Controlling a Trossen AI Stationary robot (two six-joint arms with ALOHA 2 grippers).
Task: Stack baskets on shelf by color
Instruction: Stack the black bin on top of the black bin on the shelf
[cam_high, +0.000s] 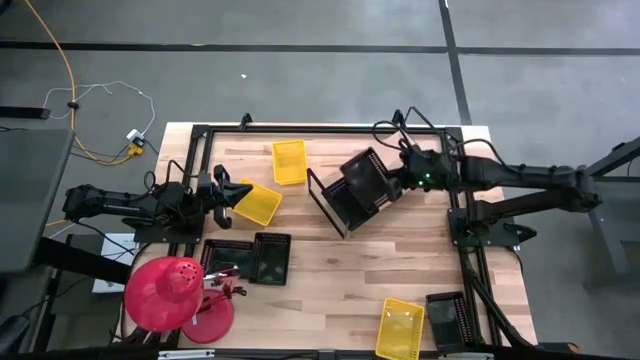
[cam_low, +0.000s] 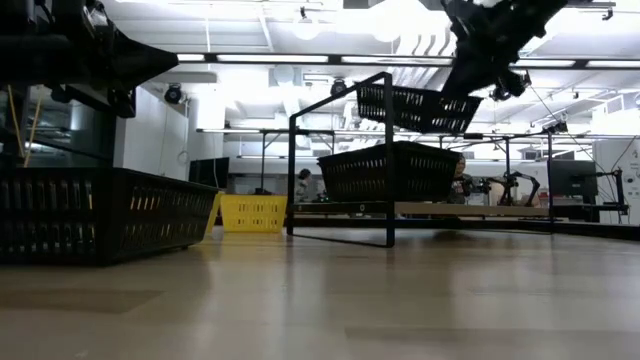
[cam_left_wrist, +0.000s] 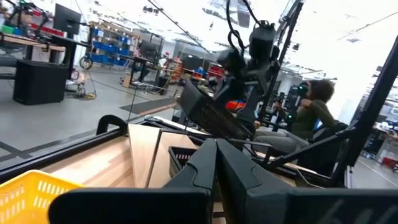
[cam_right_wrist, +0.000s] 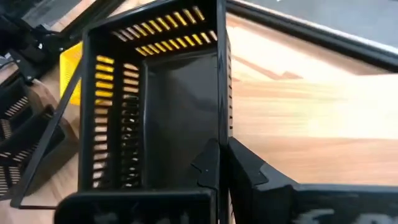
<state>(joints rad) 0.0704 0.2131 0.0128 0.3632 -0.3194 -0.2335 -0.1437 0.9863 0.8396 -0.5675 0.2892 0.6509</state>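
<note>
My right gripper (cam_high: 397, 183) is shut on a black basket (cam_low: 415, 108) and holds it above the shelf (cam_low: 290, 170). A second black basket (cam_low: 390, 170) sits on the shelf board, right under the held one. My left gripper (cam_high: 236, 196) waits at the table's left, shut on nothing, its tips beside a yellow basket (cam_high: 261, 204) that lies on the table. Another yellow basket (cam_high: 289, 161) lies toward the far edge. My right gripper pinches one side wall of the black basket at its rim (cam_right_wrist: 219, 134), one finger inside the basket and one outside. The fingers slant down at it from the table's right side. The basket hangs clear above the one on the shelf, slightly tilted, its open side up.
Two black baskets (cam_high: 250, 259) lie side by side near the left front, next to a red dome-shaped object (cam_high: 163, 292). A yellow basket (cam_high: 400, 328) and a black one (cam_high: 447, 320) lie at the front right. Bare wood shows in the table's middle front.
</note>
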